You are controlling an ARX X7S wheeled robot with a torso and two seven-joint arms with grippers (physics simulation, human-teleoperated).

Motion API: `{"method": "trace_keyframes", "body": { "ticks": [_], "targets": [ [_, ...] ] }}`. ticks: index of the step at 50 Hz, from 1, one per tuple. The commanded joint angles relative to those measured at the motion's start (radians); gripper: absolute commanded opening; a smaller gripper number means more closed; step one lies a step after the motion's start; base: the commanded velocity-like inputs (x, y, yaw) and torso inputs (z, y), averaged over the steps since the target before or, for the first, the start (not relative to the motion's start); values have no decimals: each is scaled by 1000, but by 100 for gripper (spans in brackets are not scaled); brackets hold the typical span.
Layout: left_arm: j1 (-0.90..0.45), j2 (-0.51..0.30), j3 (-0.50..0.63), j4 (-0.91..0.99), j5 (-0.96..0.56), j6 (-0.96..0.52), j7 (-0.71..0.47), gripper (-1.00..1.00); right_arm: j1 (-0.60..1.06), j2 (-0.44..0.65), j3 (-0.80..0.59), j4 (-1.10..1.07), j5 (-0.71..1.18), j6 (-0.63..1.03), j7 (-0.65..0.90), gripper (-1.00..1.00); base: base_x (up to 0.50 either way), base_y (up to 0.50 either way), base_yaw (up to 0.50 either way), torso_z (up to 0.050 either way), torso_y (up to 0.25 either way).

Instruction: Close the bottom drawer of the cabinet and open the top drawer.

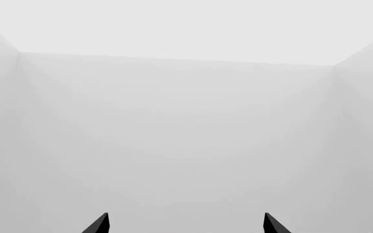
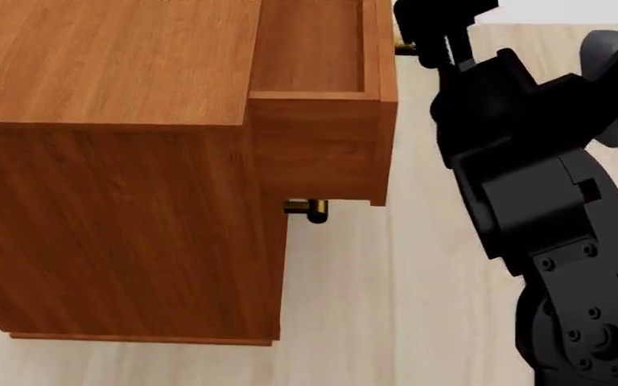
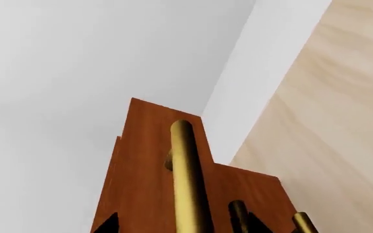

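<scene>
The cabinet fills the left of the head view, seen from above. The top drawer is pulled out, its empty box open to view. Its brass handle meets my right gripper. In the right wrist view the handle runs between my right gripper's fingertips, which stand apart on either side without pinching it. Two lower handles show beside it. One lower handle end shows under the top drawer; the bottom drawer's front is hidden. My left gripper is open and empty.
Pale wood floor lies to the right of the cabinet. My black right arm fills the right side of the head view. The left wrist view shows only blank grey walls.
</scene>
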Motion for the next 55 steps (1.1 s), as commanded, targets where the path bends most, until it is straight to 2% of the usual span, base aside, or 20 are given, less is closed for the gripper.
{"method": "trace_keyframes", "body": {
  "ticks": [1, 55],
  "targets": [
    [5, -1, 3, -2, 7, 6, 3, 100, 8, 21, -20, -99, -47, 31, -23, 100, 0, 0, 0, 0, 0],
    [-16, -13, 18, -3, -8, 8, -9, 100, 16, 50, -2, -134, -24, 0, -7, 100, -1, 0, 0, 0, 2]
  ]
}}
